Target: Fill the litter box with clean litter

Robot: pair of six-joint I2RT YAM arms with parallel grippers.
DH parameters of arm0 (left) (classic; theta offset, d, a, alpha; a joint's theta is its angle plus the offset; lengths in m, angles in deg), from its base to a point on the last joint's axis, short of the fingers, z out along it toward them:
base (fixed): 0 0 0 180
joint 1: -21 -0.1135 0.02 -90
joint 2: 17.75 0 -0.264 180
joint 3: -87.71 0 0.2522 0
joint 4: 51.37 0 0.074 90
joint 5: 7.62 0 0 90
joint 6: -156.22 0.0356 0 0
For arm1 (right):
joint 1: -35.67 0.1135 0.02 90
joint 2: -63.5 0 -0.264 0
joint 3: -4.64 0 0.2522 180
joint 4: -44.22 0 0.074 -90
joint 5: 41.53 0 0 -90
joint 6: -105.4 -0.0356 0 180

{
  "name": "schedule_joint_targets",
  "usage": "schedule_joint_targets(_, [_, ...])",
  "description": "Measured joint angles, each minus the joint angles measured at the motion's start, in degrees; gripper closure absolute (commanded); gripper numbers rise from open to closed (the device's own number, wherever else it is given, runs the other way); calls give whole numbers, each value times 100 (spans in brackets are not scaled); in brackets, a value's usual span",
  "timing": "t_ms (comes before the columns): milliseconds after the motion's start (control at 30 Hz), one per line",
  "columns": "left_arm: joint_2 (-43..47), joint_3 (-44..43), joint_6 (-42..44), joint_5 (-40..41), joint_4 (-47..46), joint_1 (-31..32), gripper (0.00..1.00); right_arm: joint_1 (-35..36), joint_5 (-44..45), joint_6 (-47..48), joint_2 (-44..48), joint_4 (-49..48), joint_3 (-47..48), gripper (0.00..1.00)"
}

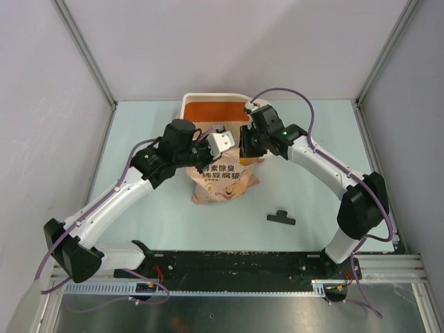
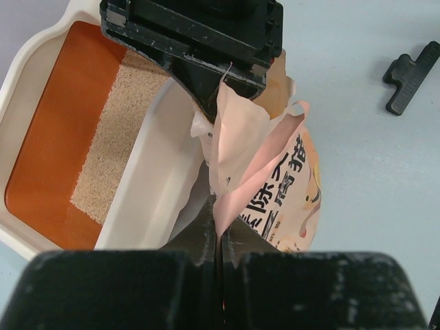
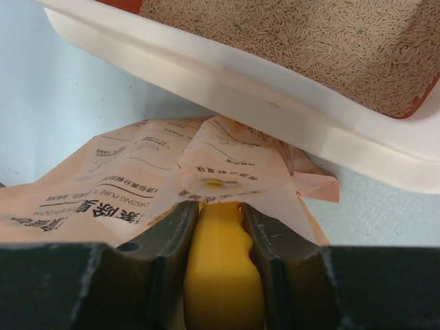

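Observation:
The litter box (image 1: 189,105), a cream tray with an orange-brown inside, stands at the back centre. Clean litter (image 2: 115,146) covers part of its floor, also seen as beige granules (image 3: 309,41) in the right wrist view. A pink printed bag (image 1: 220,182) stands just in front of the box. My left gripper (image 2: 218,230) is shut on the bag's upper edge. My right gripper (image 3: 220,210) is shut on a yellow scoop handle (image 3: 221,275). The scoop's head is hidden inside the bag's mouth. Both grippers meet above the bag, left (image 1: 230,144) and right (image 1: 248,147).
A black clip (image 1: 281,218) lies on the pale green table right of the bag, also visible in the left wrist view (image 2: 411,75). Grey walls with metal posts enclose the table at the left, back and right.

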Motion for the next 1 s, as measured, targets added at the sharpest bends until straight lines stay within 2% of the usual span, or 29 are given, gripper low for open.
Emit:
schedule_joint_targets(200, [0, 0, -22, -13, -26, 0, 100, -48, -404, -380, 28, -726, -566, 100])
schedule_joint_targets(433, [44, 149, -28, -9, -96, 0, 100, -546, -1893, -1228, 129, -2247, -1556, 100])
schedule_joint_targets(633, [293, 459, -15, 37, -286, 0, 100, -975, -3189, -2437, -7, -3222, -1635, 100])
schedule_joint_targets(800, [457, 494, 81, 227, -251, -4, 100, -1292, -3873, -2900, -7, -3595, -1637, 100])
schedule_joint_targets(1000, [531, 494, 490, 426, -184, -4, 100, -2208, -4752, -2938, 28, -3519, -1639, 100])
